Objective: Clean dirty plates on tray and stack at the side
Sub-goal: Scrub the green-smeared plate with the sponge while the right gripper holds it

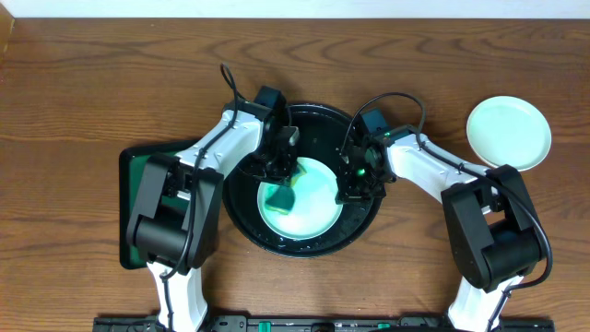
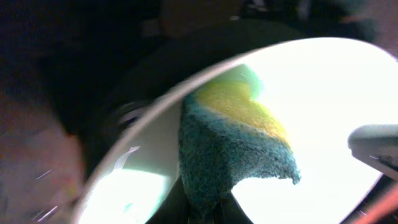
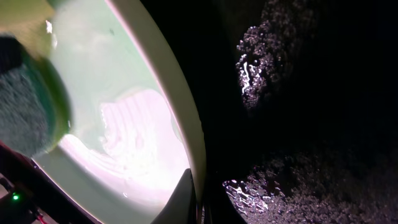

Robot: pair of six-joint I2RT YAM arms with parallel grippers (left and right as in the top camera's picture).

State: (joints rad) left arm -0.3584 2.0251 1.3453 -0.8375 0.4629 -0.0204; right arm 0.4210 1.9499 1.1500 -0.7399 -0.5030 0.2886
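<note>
The black round tray [image 1: 318, 120] sits mid-table with one pale-mint plate [image 1: 313, 205] inside it. My left gripper [image 1: 279, 181] is shut on a teal and yellow sponge [image 1: 278, 197], which presses on the plate's left part. In the left wrist view the sponge [image 2: 230, 143] rises from the left gripper [image 2: 214, 214] against the bright plate [image 2: 323, 93]. My right gripper [image 1: 351, 190] is shut on the plate's right rim. In the right wrist view the right gripper [image 3: 198, 202] pinches that rim, with the plate [image 3: 124, 124] to the left and the wet tray [image 3: 298, 124] to the right. A second plate [image 1: 509, 134] lies on the table at the far right, looking clean.
A green rectangular tray [image 1: 132, 189] lies at the left, mostly under my left arm. Both arms reach over the black tray from either side. The wooden table [image 1: 92, 74] stretches around everything.
</note>
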